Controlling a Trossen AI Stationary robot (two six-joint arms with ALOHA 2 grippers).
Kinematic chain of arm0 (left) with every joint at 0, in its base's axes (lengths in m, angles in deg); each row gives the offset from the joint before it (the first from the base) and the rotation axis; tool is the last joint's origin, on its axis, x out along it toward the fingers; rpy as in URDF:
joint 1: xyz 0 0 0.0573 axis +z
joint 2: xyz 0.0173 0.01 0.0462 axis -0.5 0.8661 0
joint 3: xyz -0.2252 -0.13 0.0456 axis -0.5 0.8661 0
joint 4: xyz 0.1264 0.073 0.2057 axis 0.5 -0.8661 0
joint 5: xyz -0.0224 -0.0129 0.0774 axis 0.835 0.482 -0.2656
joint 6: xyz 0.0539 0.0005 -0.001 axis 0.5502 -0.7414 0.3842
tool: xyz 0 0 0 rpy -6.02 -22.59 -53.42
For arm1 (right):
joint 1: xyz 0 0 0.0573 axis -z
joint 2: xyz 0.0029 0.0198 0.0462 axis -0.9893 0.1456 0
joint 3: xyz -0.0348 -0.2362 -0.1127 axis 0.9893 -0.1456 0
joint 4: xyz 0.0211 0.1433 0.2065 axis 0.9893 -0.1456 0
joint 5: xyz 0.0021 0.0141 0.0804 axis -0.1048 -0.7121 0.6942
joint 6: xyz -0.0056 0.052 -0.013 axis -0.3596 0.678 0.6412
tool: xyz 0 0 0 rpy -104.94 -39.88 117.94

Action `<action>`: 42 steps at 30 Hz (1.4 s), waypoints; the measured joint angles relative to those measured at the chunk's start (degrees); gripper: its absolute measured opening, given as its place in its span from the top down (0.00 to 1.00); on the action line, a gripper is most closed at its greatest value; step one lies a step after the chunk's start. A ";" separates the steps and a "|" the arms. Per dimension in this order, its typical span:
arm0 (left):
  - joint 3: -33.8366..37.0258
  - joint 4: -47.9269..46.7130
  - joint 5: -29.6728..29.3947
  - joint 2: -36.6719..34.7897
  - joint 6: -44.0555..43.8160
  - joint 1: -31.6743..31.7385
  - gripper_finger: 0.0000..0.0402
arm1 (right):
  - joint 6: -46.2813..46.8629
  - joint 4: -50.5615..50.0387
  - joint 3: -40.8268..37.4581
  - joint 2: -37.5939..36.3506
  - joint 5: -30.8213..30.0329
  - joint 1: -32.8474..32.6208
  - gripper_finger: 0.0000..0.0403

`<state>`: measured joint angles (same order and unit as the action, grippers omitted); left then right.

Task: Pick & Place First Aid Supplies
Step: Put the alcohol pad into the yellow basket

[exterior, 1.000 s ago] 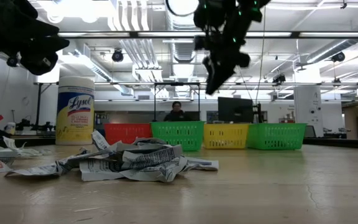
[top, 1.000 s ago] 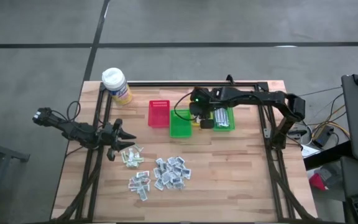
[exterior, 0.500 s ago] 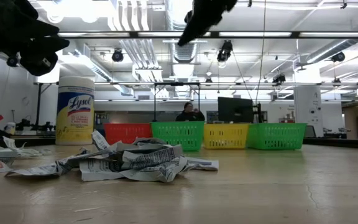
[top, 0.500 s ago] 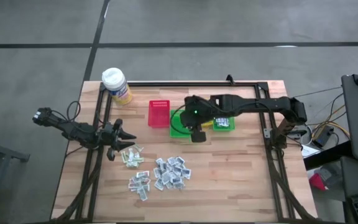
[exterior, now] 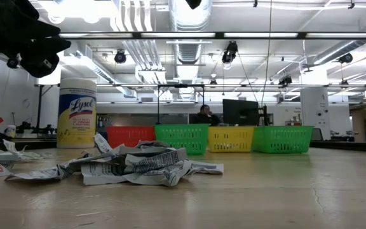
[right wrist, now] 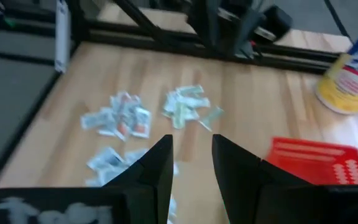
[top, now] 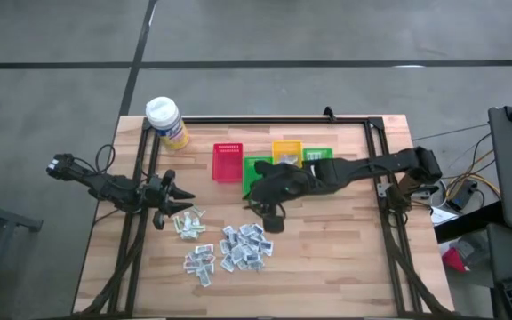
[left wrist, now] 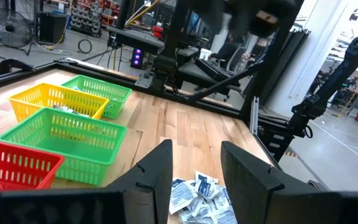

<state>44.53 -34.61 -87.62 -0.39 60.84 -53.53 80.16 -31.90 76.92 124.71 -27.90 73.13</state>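
The first aid supplies lie flat on the wooden table in loose heaps: greenish sachets (top: 188,224) and white, blue-striped packets (top: 245,246), (top: 200,260); they also show in the right wrist view (right wrist: 118,119) and low view (exterior: 132,165). My right gripper (top: 269,218) hangs open above the table between the bins and the packets, nothing between its fingers (right wrist: 160,171). My left gripper (top: 172,191) waits open at the table's left, level, just beyond the sachets, with packets (left wrist: 194,193) below it.
A row of small bins stands at the far middle: red (top: 228,162), green (top: 256,171), yellow (top: 286,151), green (top: 319,156). A yellow bottle with a white cap (top: 167,122) stands at the far left corner. Bare wood lies to the right of the packets.
My right gripper has come away from above the bins toward the table's near edge and slightly left, toward the packets, rising out of the top of the low view and tipping up from a steep downward point. The yellow bin now shows uncovered.
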 joint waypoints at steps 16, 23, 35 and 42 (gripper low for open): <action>0.00 -0.02 0.00 0.01 0.00 -0.01 0.67 | 15.69 1.99 -0.28 0.04 -0.19 -5.01 0.75; 0.00 -0.02 0.01 0.01 -0.41 -0.02 0.67 | 15.65 -1.64 -1.08 0.04 -0.11 -6.93 0.76; 0.00 0.00 0.02 0.00 -1.53 -0.02 0.67 | 15.88 -4.01 -8.64 0.09 1.34 -7.27 0.68; 0.00 -0.06 0.00 0.02 -1.53 -0.02 0.67 | 16.06 -2.66 -9.77 3.87 2.11 -6.96 0.62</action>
<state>44.53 -34.67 -87.62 -0.37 59.31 -53.55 96.22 -34.56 67.15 128.58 -25.79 66.17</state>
